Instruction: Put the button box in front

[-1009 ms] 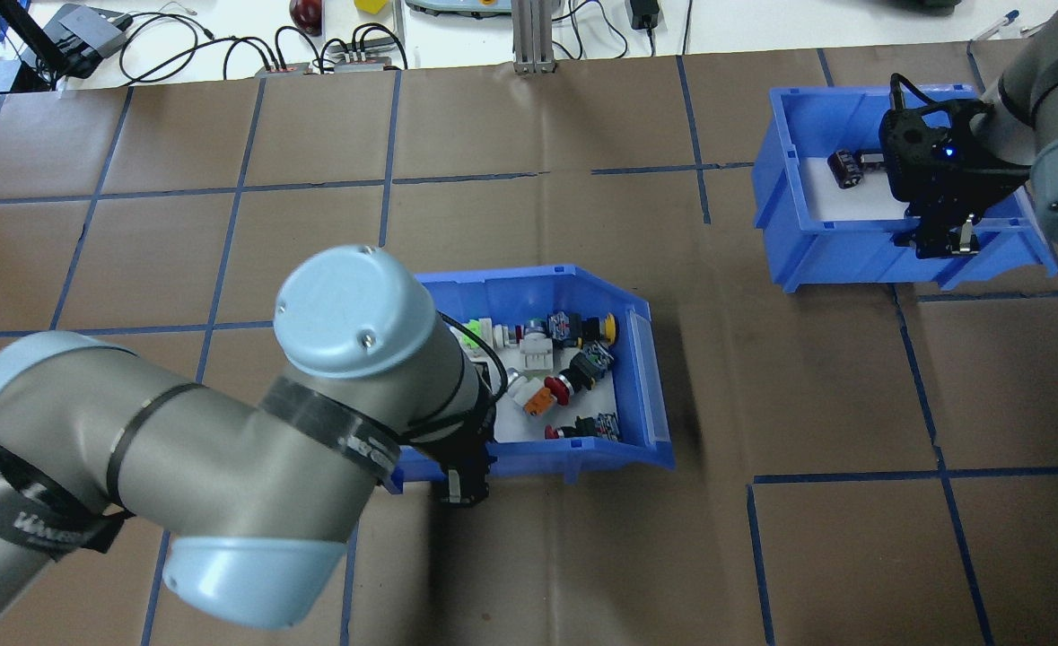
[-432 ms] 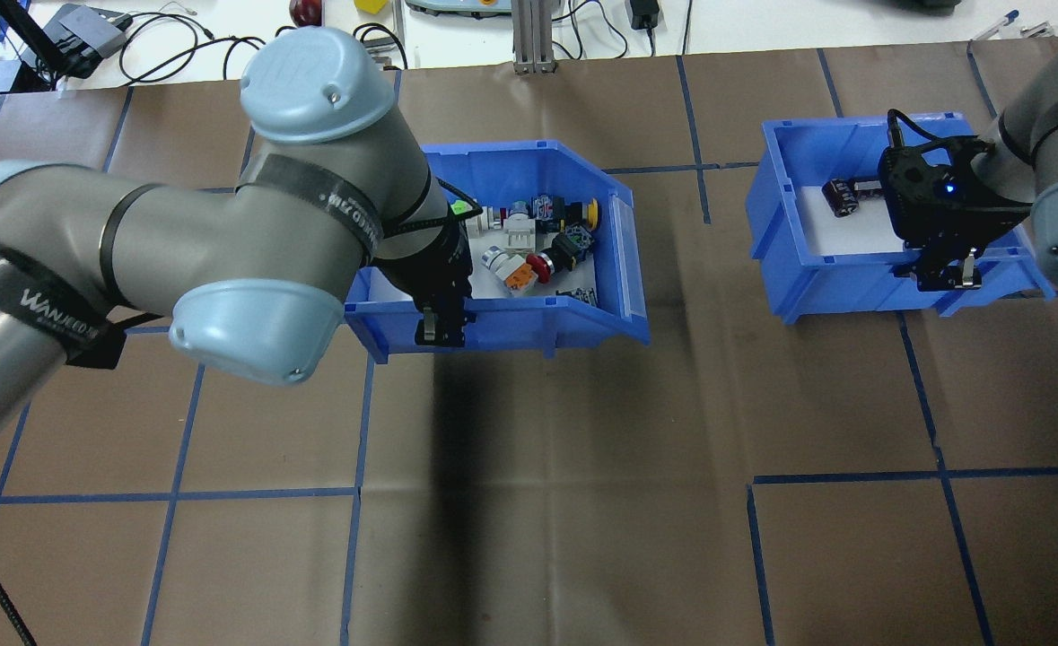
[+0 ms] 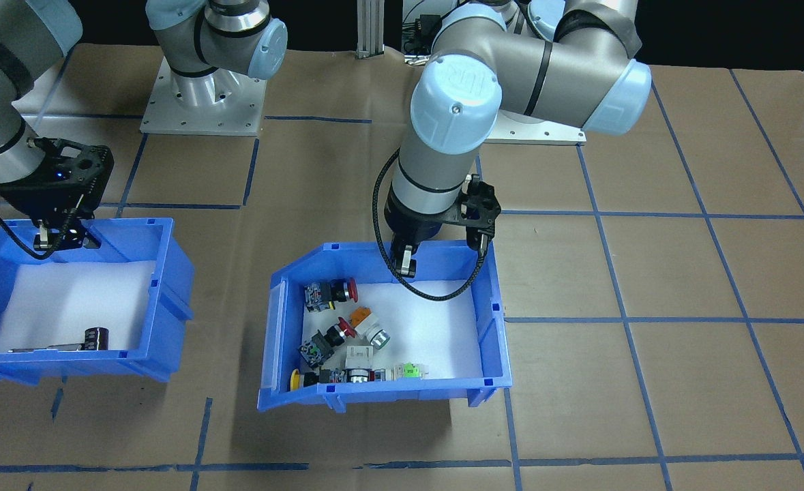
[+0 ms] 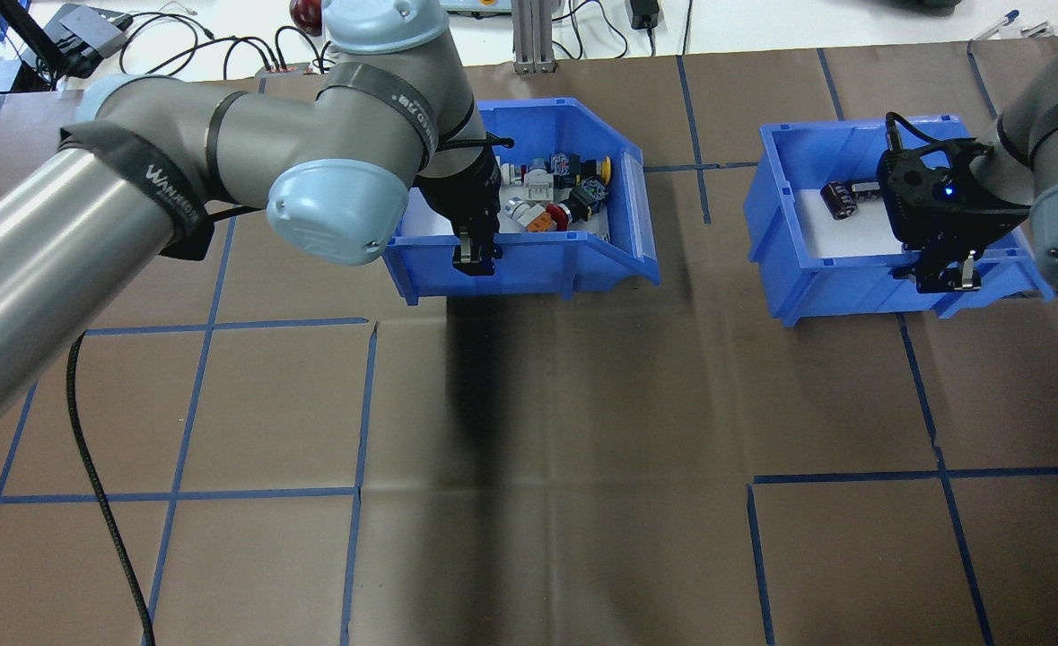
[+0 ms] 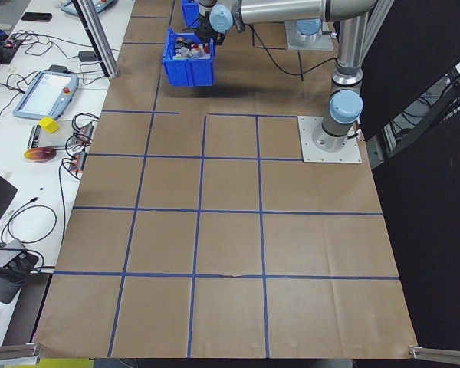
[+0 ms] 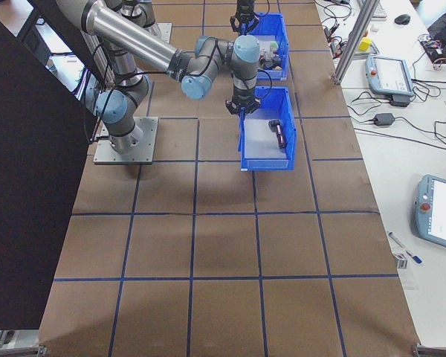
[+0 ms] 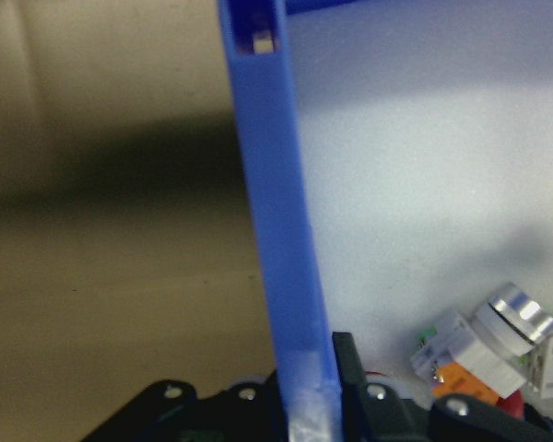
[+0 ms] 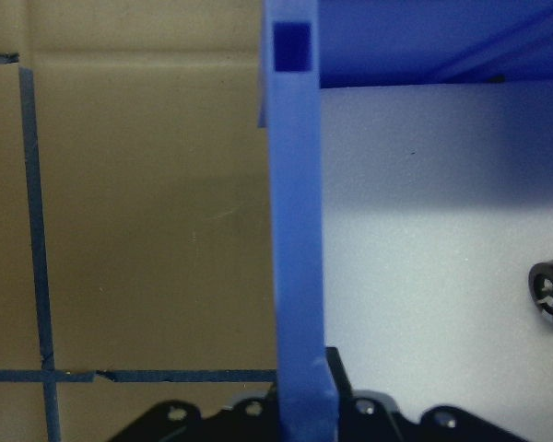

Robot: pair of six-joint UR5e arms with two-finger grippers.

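The button box [image 4: 573, 266], a blue bin with white foam and colourful push-buttons [image 4: 557, 193], hangs at the far side of the table, its shadow apart from it. My left gripper [image 4: 476, 257] is shut on its near wall [image 7: 276, 230], one finger inside and one outside; the front-facing view shows the same grip, left gripper [image 3: 407, 263] on the button box [image 3: 381, 397]. My right gripper [image 4: 942, 274] is shut on the near wall [image 8: 295, 230] of the other blue bin [image 4: 852, 292], which holds a small dark part [image 4: 841, 197].
Cables and devices [image 4: 223, 45] and an aluminium post [image 4: 529, 36] lie just past the table's far edge, behind the button box. Blue tape lines cross the brown paper. The arms' base plates [image 3: 204, 102] are at the robot's side.
My left arm has carried the button box away from the robot, from mid-table to the far edge. The right gripper and its bin have barely shifted.
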